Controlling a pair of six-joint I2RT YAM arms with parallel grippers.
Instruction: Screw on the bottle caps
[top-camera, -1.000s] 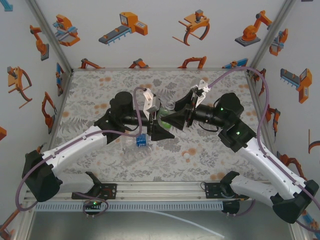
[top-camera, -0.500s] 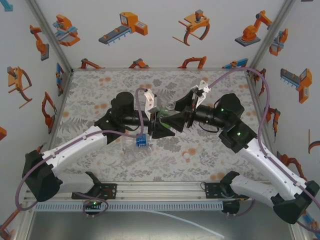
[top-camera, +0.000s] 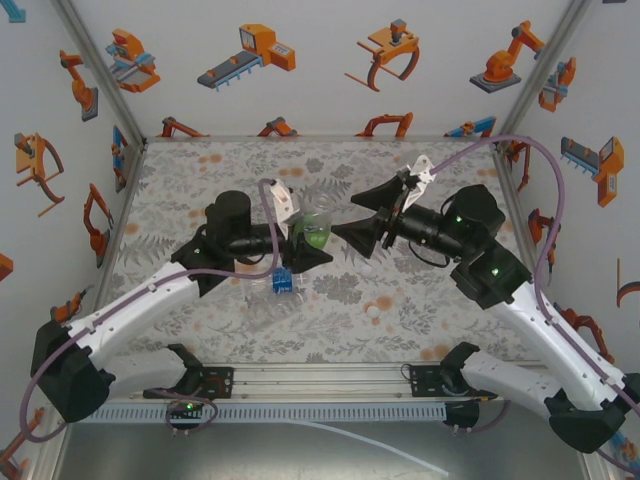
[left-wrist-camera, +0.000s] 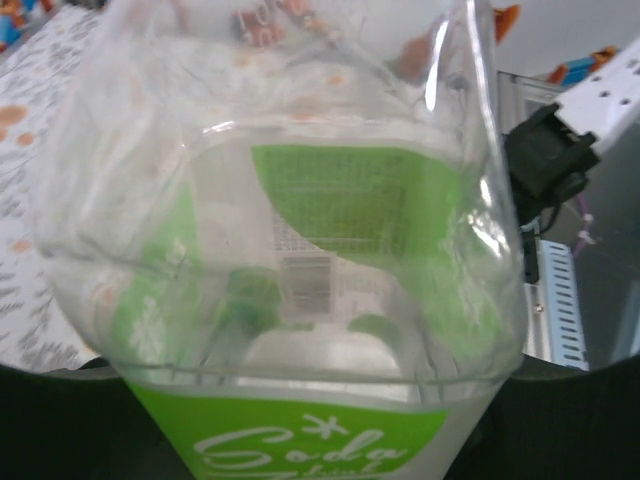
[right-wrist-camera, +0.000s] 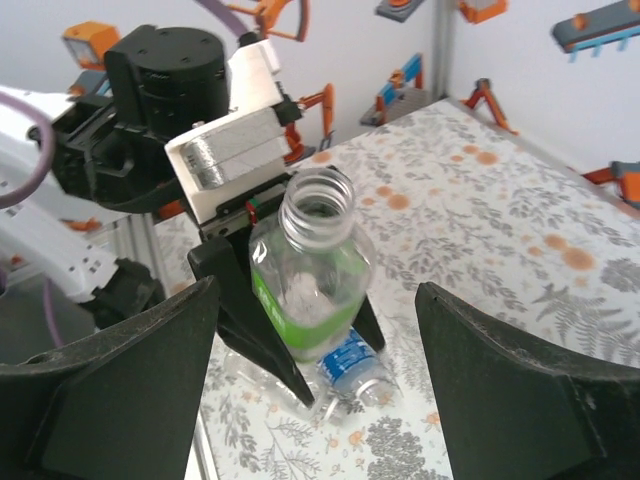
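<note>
My left gripper (top-camera: 312, 242) is shut on the green-labelled bottle (top-camera: 316, 226) and holds it above the middle of the table, its bare threaded mouth (right-wrist-camera: 318, 205) facing the right wrist camera. In the left wrist view the bottle (left-wrist-camera: 300, 260) sits close against the left gripper (left-wrist-camera: 320, 435). My right gripper (top-camera: 362, 213) stands open just right of the bottle, touching nothing; its fingers (right-wrist-camera: 120, 390) point toward the bottle (right-wrist-camera: 305, 290) from a distance. The blue-labelled bottle (top-camera: 282, 283) and a plain clear bottle (top-camera: 256, 292) lie on the table below. One small white cap (top-camera: 373, 312) lies toward the front.
The floral table mat (top-camera: 200, 190) is ringed by white walls with orange robot pictures. A metal rail (top-camera: 320, 380) runs along the near edge between the arm bases. The lying blue-labelled bottle (right-wrist-camera: 352, 365) rests to the front and left of the held one.
My left gripper closed on the green-labelled bottle and shifted slightly left with it. My right gripper opened wider and drew back to the right, away from the bottle.
</note>
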